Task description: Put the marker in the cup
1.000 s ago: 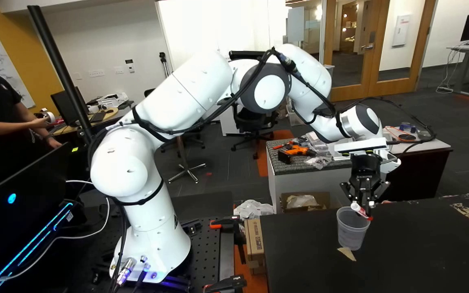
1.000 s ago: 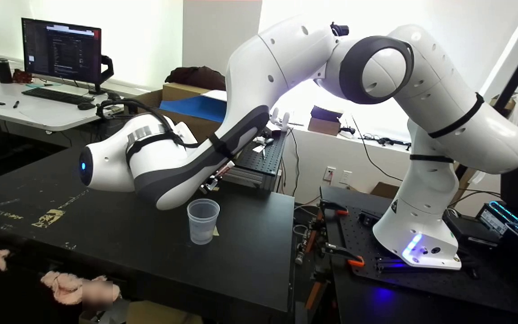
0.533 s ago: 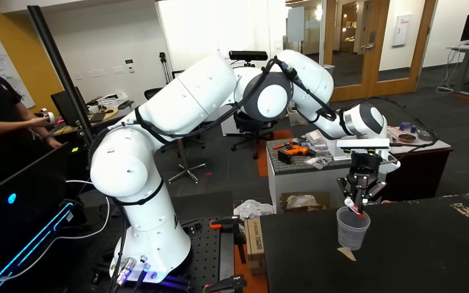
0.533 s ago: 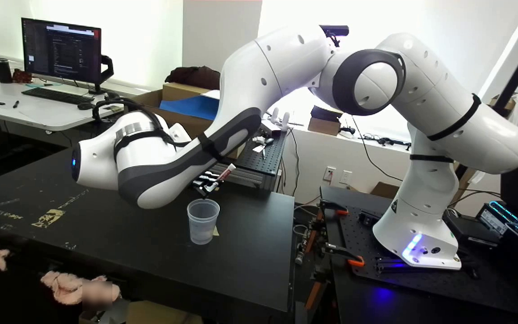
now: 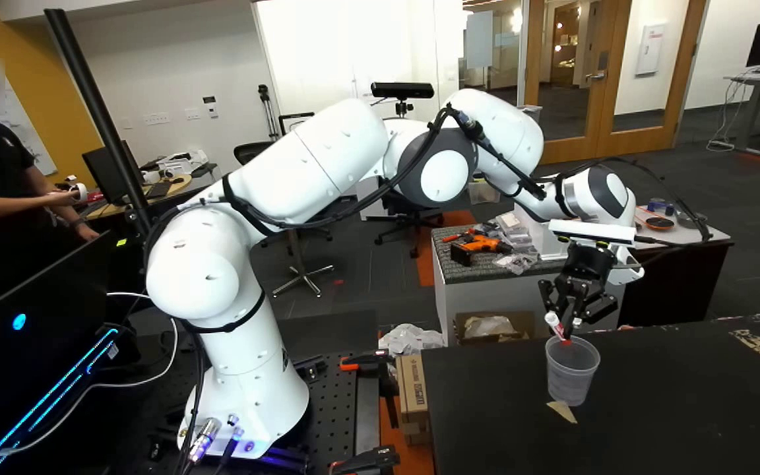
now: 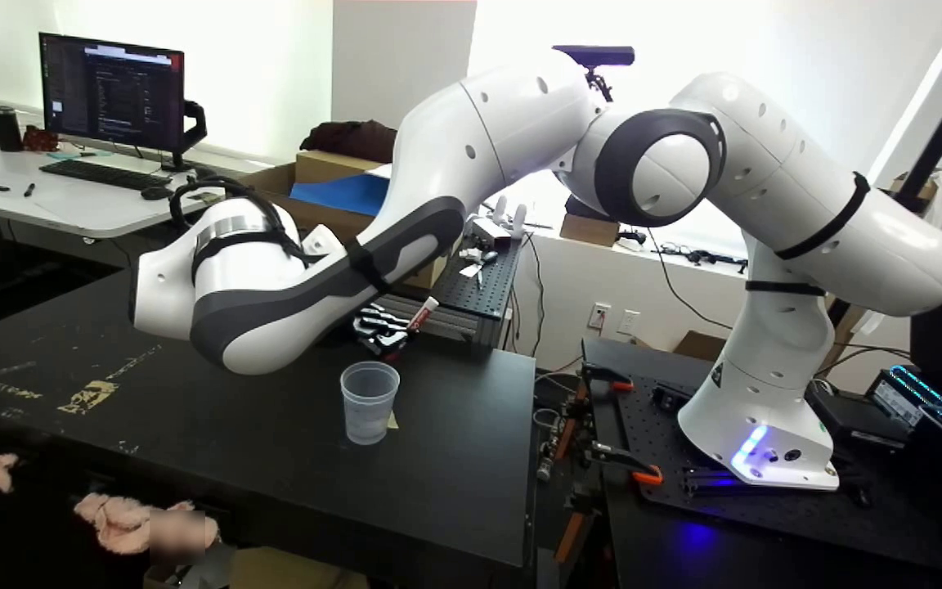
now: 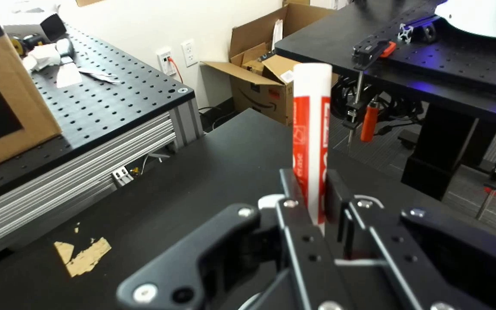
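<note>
1. While a drill [image 5: 483,245] lies right of centre in an exterior view, the cup [image 5: 571,382] stands lower right, a tan scrap [image 5: 563,413] by its base.
2. The gripper [image 7: 313,189] clasps the marker [image 5: 554,325] (steeper than a second ago).

In an exterior view, a passage lies over open counter [image 6: 430,487] between the upright cup [image 6: 370,409] and the near edge; behind the cup, the claw [image 6: 400,336] and marker [image 6: 419,320] (tilted) bar the way, the arm [image 6: 471,159] overhanging.
</note>
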